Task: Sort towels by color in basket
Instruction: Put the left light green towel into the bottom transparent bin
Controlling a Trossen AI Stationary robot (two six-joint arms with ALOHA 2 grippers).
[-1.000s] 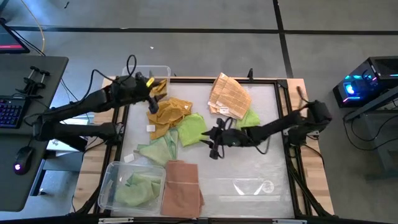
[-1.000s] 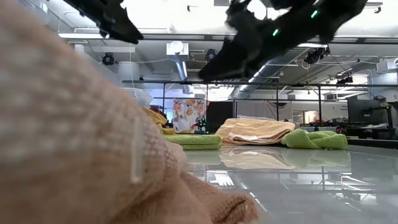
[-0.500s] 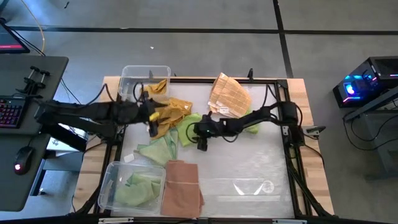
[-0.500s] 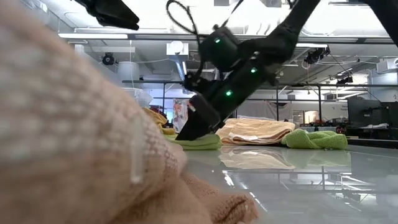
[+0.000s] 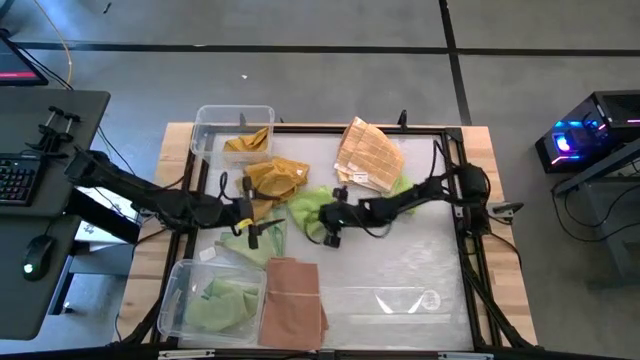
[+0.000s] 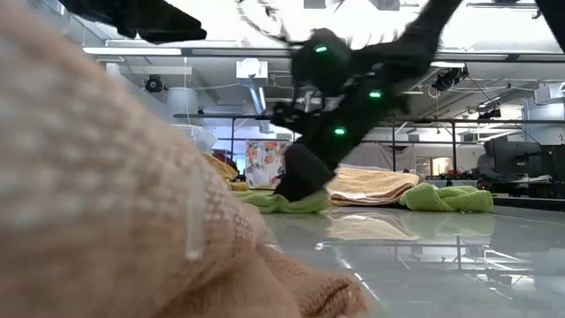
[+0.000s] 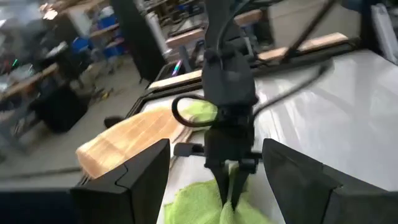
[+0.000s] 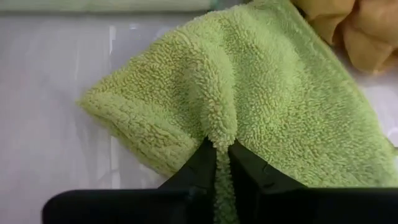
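We see the right gripper (image 5: 322, 214) low over the middle of the table (image 5: 400, 260), its two fingers pinched tight on a raised fold of a light green towel (image 5: 308, 207). In the right wrist view that green towel (image 8: 261, 106) lies spread on the white tabletop with a ridge of cloth drawn up between the closed fingers. The low view shows the same gripper (image 6: 298, 187) pressing down onto the green cloth (image 6: 287, 203).

The left gripper (image 5: 248, 226) hangs just left of it, near the pale green towel (image 5: 255, 240) lying flat toward the front of the table. In the left wrist view its own two fingers (image 7: 137, 177) stand well apart with nothing between them, and the right gripper (image 7: 229, 186) shows ahead, clamped on the green towel (image 7: 199, 208).

Around them lie the other towels: a mustard yellow one (image 5: 272, 178) bunched beside the green one, another yellow one in the clear bin (image 5: 200, 128) at the back left, a peach checked one (image 5: 365, 152) at the back, a second green one (image 5: 402, 187) beside it, a salmon pink one (image 5: 292, 300) at the front, and green ones in the clear bin (image 5: 172, 300) at the front left.
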